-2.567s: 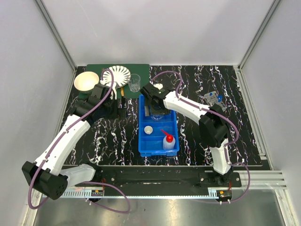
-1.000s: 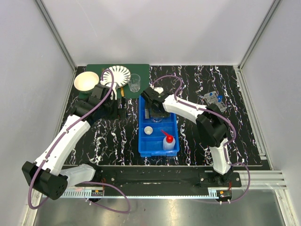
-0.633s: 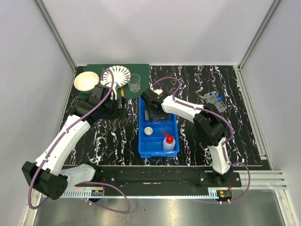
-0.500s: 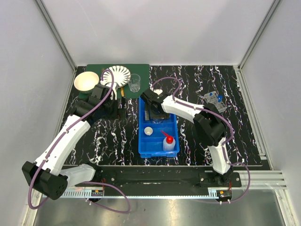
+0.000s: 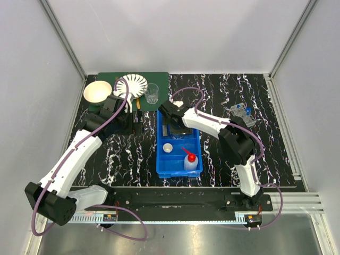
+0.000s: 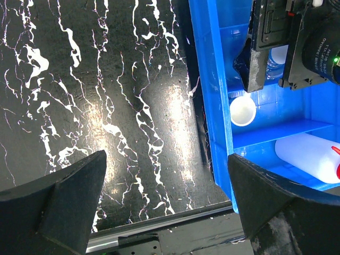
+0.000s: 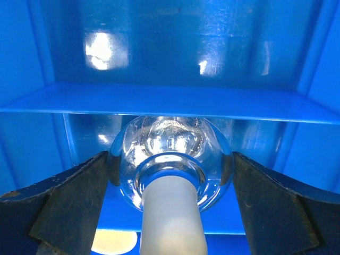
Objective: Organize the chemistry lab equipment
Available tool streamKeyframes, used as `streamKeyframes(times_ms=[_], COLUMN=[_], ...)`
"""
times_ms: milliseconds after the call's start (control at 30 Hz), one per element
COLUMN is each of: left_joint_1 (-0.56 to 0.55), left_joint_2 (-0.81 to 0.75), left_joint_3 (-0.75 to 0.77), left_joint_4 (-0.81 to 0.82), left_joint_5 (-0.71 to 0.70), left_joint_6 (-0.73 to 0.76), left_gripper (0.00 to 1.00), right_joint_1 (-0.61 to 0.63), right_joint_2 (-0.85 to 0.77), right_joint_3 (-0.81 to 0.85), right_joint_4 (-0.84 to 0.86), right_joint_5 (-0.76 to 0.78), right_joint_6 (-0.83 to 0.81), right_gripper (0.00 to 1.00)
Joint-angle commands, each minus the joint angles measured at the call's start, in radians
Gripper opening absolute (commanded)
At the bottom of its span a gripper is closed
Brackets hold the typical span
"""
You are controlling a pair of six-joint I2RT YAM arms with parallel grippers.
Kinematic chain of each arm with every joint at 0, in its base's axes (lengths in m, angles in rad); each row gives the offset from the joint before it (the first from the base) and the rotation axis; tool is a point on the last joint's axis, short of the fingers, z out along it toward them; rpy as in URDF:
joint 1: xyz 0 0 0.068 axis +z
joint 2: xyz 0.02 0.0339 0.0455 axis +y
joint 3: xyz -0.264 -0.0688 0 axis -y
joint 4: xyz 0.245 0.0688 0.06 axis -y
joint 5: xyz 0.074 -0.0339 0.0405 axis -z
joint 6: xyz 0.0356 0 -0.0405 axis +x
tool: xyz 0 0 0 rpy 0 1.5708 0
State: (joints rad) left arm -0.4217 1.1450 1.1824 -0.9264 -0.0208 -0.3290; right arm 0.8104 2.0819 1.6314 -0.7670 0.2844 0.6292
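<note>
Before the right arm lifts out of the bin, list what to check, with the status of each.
1. Glass flask inside a compartment of the blue bin: ok.
2. Right hand clear of the flask: cannot tell; its fingers flank the bulb closely.
3. Left hand open and empty, beside the bin: ok.
4. Small round lid and squeeze bottle in the bin: ok.
5. Tube rack and beaker put away: not ok; both are outside the bin.
</note>
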Motion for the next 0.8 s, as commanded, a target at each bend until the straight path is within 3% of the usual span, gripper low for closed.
streamKeyframes(times_ms=[0,400,767], left_joint_1=[0.003,0.003,0.003], left_joint_2=[-0.016,-0.011,-0.011], left_joint_3=[-0.003,0.0,0.017], left_joint_4=[0.028,0.028,0.028], left_joint_5=[0.015,0.015,0.01], left_joint_6=[0.008,0.01,0.013], left_gripper=[0.99,0.99,0.99], right_joint_1=[0.018,0.029,0.033], right_joint_2=[-0.02,-0.091,-0.307], right_joint_3=[0.013,0.07,0.182], right_joint_4=[0.003,-0.064,-0.229], right_joint_5=[-0.001,0.054,0.205], right_joint_6=[0.0,-0.011,-0.062], right_gripper=[1.0,1.0,1.0])
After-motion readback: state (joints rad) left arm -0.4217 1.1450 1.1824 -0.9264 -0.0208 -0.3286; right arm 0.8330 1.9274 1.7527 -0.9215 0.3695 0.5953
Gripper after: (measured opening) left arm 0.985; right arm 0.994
